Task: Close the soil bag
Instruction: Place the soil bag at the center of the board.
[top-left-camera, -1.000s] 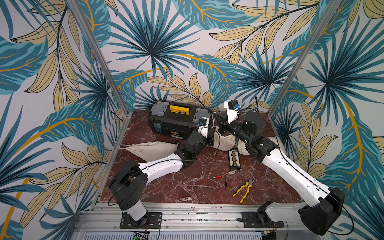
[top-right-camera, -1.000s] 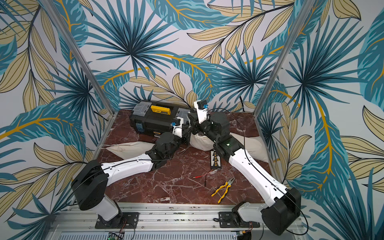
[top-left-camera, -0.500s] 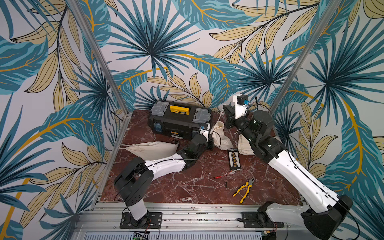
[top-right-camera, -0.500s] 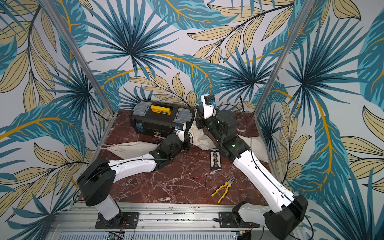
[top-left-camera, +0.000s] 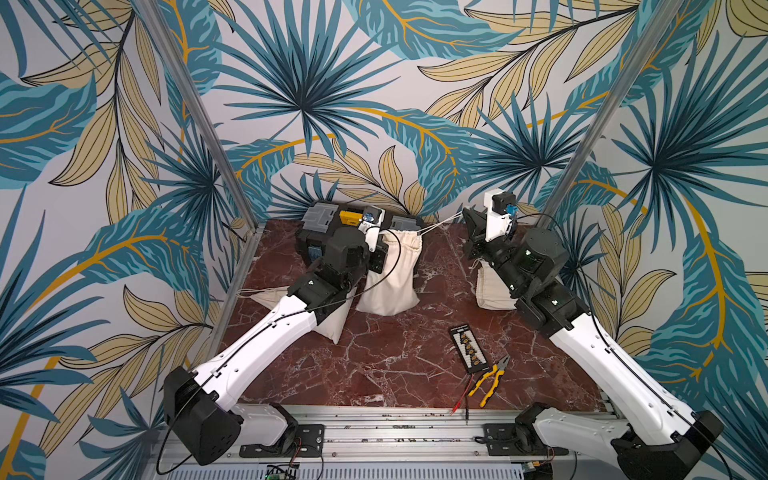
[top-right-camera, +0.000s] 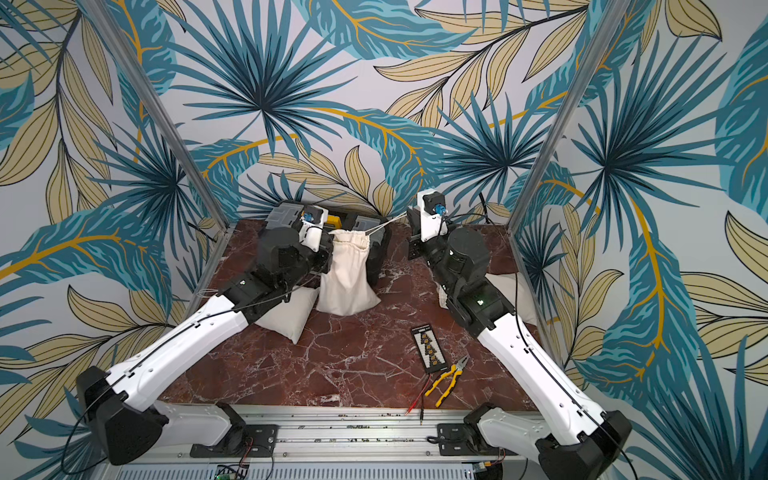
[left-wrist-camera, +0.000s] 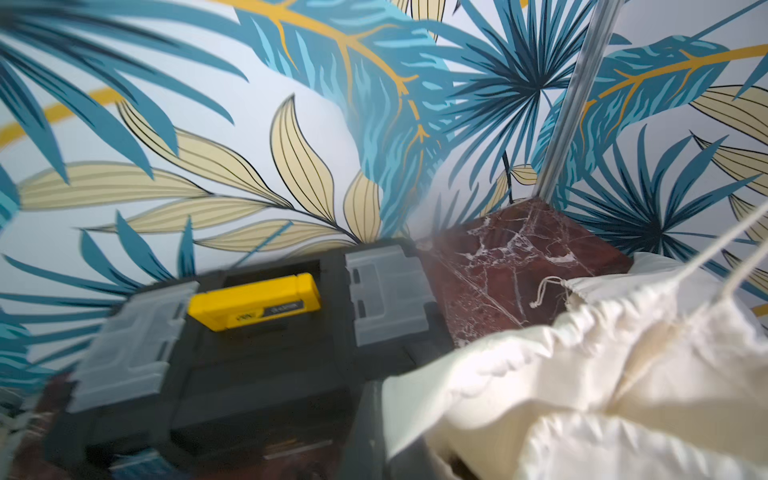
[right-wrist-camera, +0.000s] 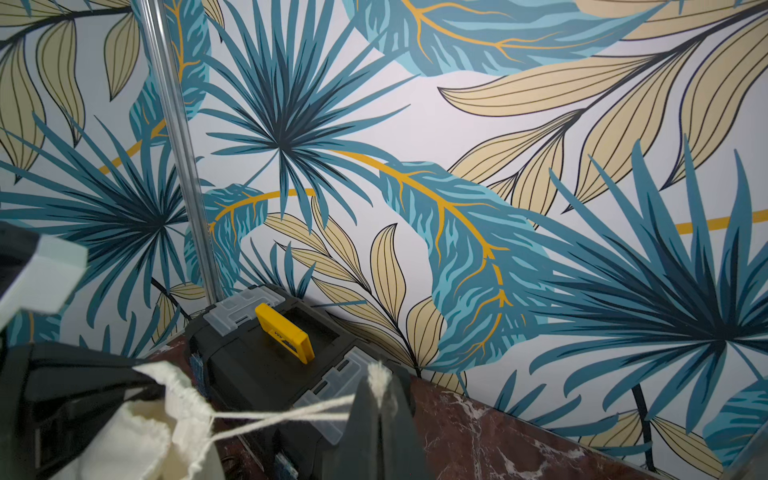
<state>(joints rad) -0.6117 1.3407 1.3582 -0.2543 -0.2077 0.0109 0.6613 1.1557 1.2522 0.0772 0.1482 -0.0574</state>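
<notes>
The cream cloth drawstring soil bag (top-left-camera: 390, 274) stands upright toward the back of the red-brown marble table (top-left-camera: 374, 365), its mouth gathered into puckers, just in front of the black plastic toolbox with a yellow handle (left-wrist-camera: 257, 365). From the gathered mouth a white drawstring (top-left-camera: 440, 225) runs taut and slopes upward to the right gripper (top-left-camera: 467, 216), whose jaws are closed on the cord; the right wrist view shows the frayed end of the string sticking up just past the dark fingers (right-wrist-camera: 365, 419). The left gripper (top-left-camera: 379, 254) sits at the bag's upper edge on the opposite side, jaws closed on the cloth near the mouth (the fingers are mostly hidden in both top views, but the left wrist view shows fabric bunching out from them). A second cream cloth bag (top-left-camera: 332, 324) lies flat under the left arm, and a third (top-left-camera: 492, 291) rests beside the right arm. Nearer the front edge lie a narrow black strip with a row of brass-coloured parts (top-left-camera: 468, 348), yellow-handled pliers (top-left-camera: 492, 376) and thin red and black leads (top-left-camera: 461, 399).
</notes>
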